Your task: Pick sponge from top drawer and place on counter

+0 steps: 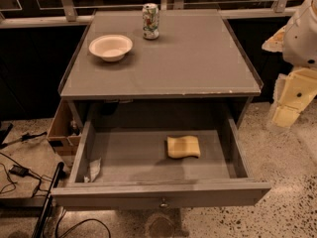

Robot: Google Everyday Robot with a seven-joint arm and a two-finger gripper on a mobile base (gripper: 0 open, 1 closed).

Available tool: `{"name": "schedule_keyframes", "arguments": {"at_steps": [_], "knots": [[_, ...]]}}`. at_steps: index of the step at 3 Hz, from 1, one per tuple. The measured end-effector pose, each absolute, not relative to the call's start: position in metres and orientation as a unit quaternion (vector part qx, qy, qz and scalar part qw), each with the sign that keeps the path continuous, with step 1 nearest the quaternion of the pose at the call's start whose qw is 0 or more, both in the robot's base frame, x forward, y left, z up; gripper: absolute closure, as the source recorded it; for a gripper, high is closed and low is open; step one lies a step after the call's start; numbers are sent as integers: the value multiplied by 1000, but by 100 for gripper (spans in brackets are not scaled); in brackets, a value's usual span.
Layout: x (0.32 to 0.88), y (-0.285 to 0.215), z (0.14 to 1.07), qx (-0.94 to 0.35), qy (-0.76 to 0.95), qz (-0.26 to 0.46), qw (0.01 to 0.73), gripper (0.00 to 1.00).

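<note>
Camera view: pale-yellow wavy-edged soft sponge (183,147) lies lower centre in the open shallow grey top drawer (129,156), long axis left-right. Cream robot gripper (286,114) hangs at the right edge, well apart; it is fully open.

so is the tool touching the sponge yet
Apart. The camera view shows the tool right of the counter, outside the top drawer, while the sponge lies on the drawer bottom.

I see the top drawer (133,158) pulled open, with the sponge (183,147) lying flat on its floor, right of centre. On the counter (193,68) above sit a white bowl (111,47) and a can (150,21). My gripper (290,105) hangs at the right, beside the cabinet, well apart from the sponge.
</note>
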State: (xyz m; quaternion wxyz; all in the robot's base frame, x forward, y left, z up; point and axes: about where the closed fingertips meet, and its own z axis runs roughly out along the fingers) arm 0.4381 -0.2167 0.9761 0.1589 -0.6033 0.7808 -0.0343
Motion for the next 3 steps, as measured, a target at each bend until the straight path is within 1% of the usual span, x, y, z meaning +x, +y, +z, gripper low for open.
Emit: {"name": "schedule_keyframes", "arguments": {"at_steps": [1, 2, 3], "knots": [[438, -217, 976, -603, 781, -34, 159, 0], [438, -217, 976, -603, 781, -34, 159, 19], [441, -217, 971, -601, 780, -39, 171, 42]]}}
